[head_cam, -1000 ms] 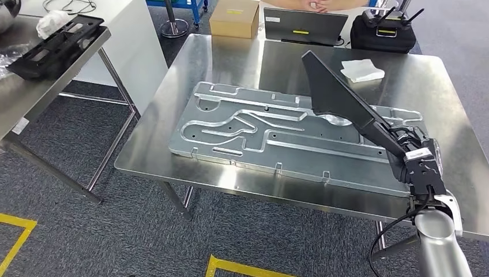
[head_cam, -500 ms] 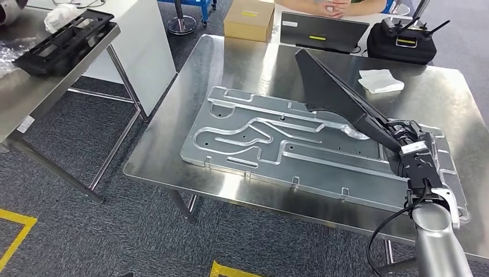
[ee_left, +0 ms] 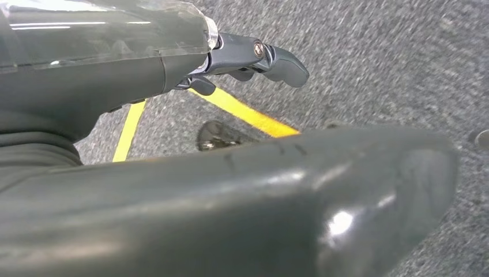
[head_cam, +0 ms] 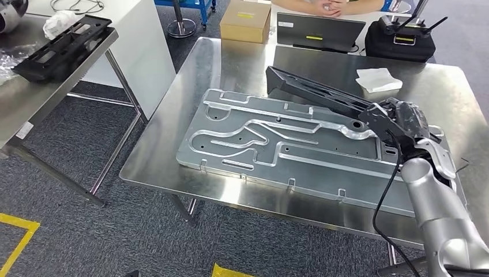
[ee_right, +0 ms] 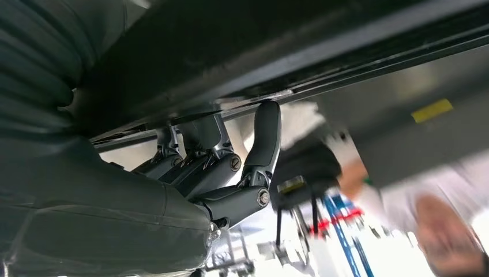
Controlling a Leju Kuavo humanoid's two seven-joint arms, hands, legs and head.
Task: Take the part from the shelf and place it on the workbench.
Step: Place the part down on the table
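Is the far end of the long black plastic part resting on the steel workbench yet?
Cannot tell. In the head view the long black plastic part, held by the right hand, slopes down toward the steel workbench, but contact or a gap isn't plain.

The workbench [head_cam: 242, 63] is brushed steel with a dull sheen; the grooved plate [head_cam: 271, 144] on it is smooth machined metal. The part [head_cam: 314, 92] looks matt black plastic. At 12 o'clock sits a plain cardboard box [head_cam: 245, 20].
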